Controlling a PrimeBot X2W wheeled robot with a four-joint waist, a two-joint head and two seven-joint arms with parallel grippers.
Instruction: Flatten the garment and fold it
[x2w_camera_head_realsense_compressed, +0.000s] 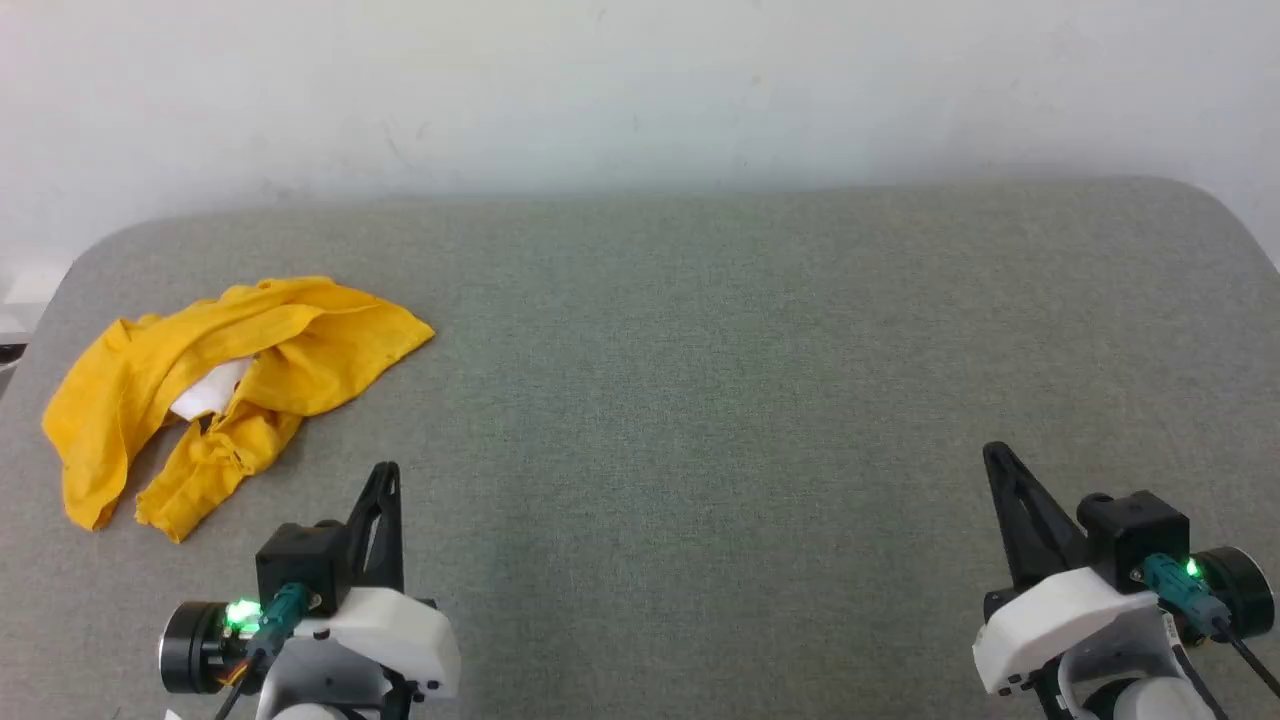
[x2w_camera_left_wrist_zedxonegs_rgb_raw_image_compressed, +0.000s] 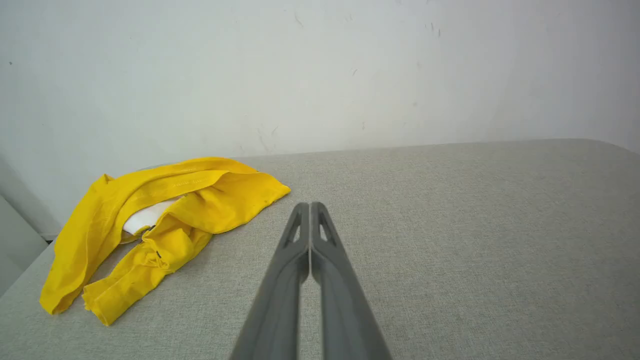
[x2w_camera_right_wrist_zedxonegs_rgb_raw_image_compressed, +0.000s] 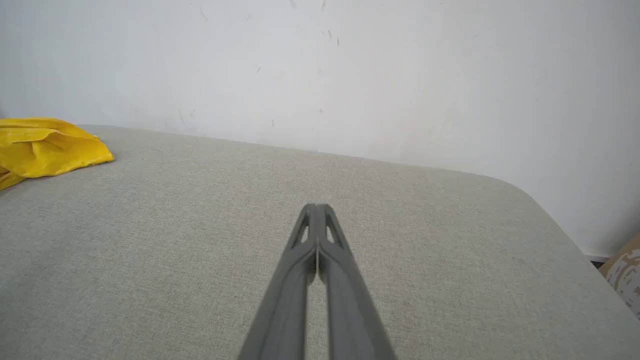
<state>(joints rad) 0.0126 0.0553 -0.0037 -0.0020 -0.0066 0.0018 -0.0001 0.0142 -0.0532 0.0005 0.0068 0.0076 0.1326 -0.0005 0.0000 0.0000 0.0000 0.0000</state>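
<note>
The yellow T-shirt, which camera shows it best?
The left wrist view: the garment lies whole and largest there, white patch showing. The head view has it whole, but smaller; the right wrist view catches one corner at its left edge.

Before me lies a wide grey-green fabric-covered table (x2w_camera_head_realsense_compressed: 720, 380) with rounded far corners, set against a plain, faintly scuffed white wall (x2w_camera_head_realsense_compressed: 640, 90); soft, even light falls over both.

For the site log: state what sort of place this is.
Probably a bare indoor test setup: a grey fabric-covered table with rounded corners against a scuffed white wall, with one crumpled yellow garment on it.
</note>
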